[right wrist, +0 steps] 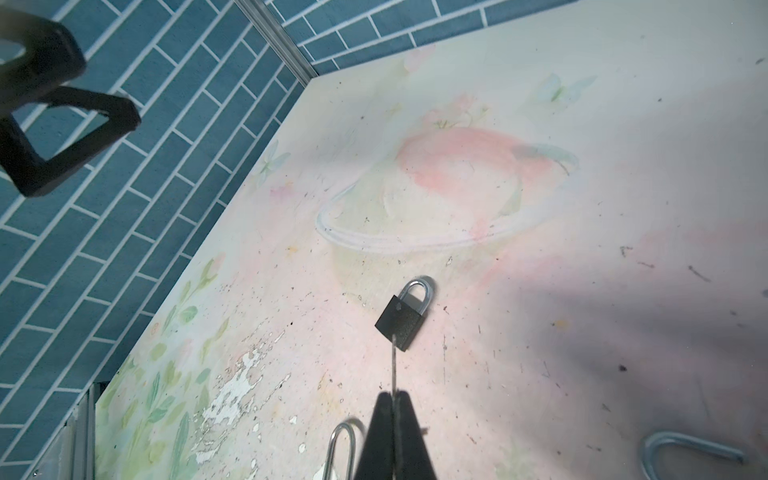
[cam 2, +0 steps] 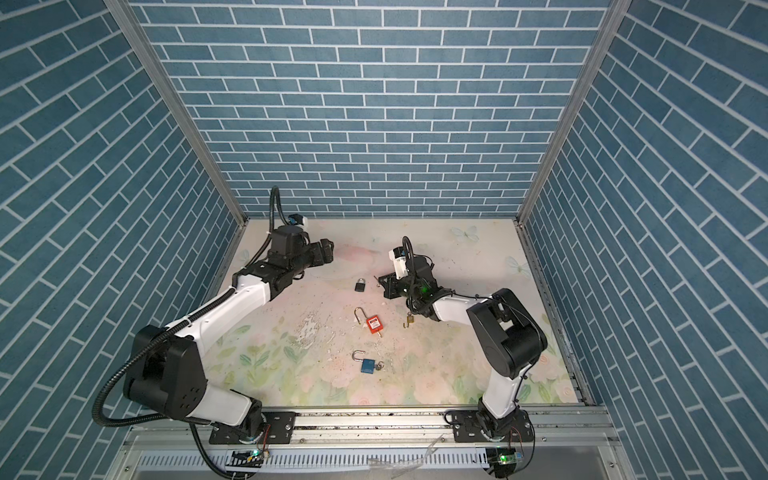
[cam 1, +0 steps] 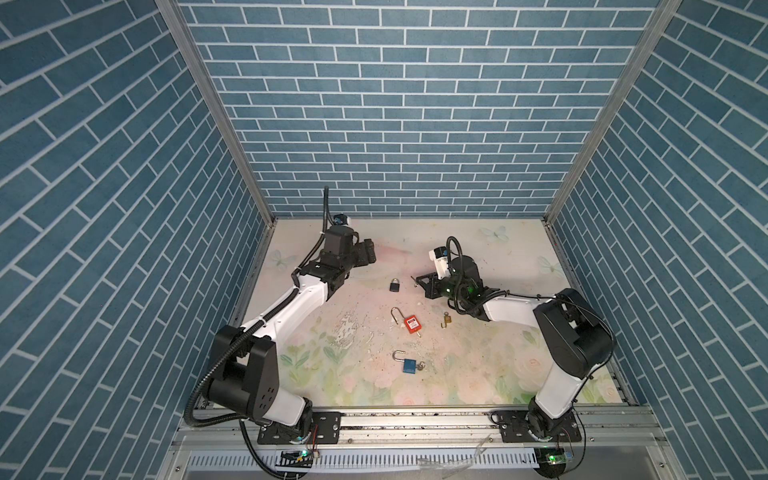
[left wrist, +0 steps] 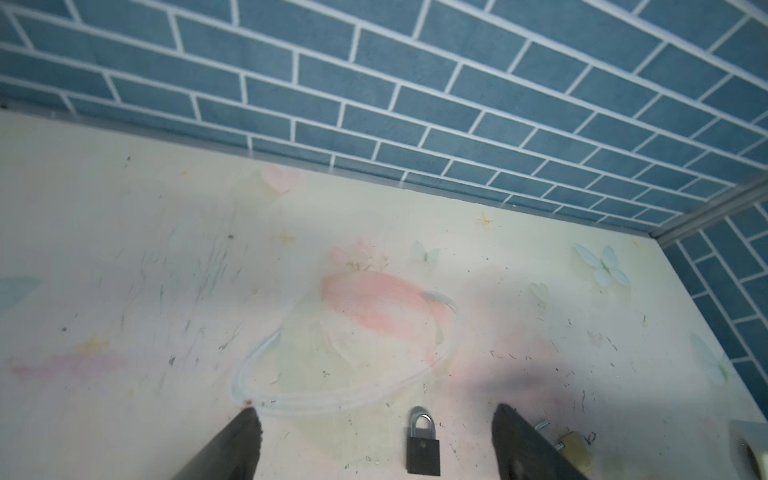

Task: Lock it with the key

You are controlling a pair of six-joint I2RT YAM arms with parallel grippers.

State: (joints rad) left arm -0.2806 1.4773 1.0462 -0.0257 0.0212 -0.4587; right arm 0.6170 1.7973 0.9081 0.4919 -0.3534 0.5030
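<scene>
1. In a top view you have the lock [cam 1: 395, 285] lying flat on the bench [cam 1: 478, 374], a little below the frame's centre, with its shackle pushed home. Your left end effector [cam 1: 371, 254] hangs up and left of it, clear of the bench. Your right end effector [cam 1: 419, 281] sits just right of the lock, pinched shut on the key [cam 1: 414, 282]. The key's tip points left at the lock, with a small gap showing between them. Lower in the frame lie a red lock [cam 1: 411, 324], a brass lock [cam 1: 448, 320] and a blue lock [cam 1: 408, 365].
2. In a top view you see the lock [cam 2: 360, 284] between the two arms. The left end effector [cam 2: 328, 251] is to its upper left and the right end effector [cam 2: 381, 282] is close on its right.
3. In the left wrist view your left end effector [left wrist: 376, 419] is spread wide and holds nothing. The lock [left wrist: 423, 449] lies at bottom centre between the fingers [left wrist: 245, 440], touching neither. The brass lock [left wrist: 575, 446] peeks out behind the finger at lower right.
4. In the right wrist view your right end effector [right wrist: 394, 401] at bottom centre is closed on the key [right wrist: 392, 365]. The thin blade runs up to the lower edge of the lock [right wrist: 399, 324] at mid-frame. You cannot tell here whether they touch. The left end effector [right wrist: 108, 91] shows at upper left, empty.
</scene>
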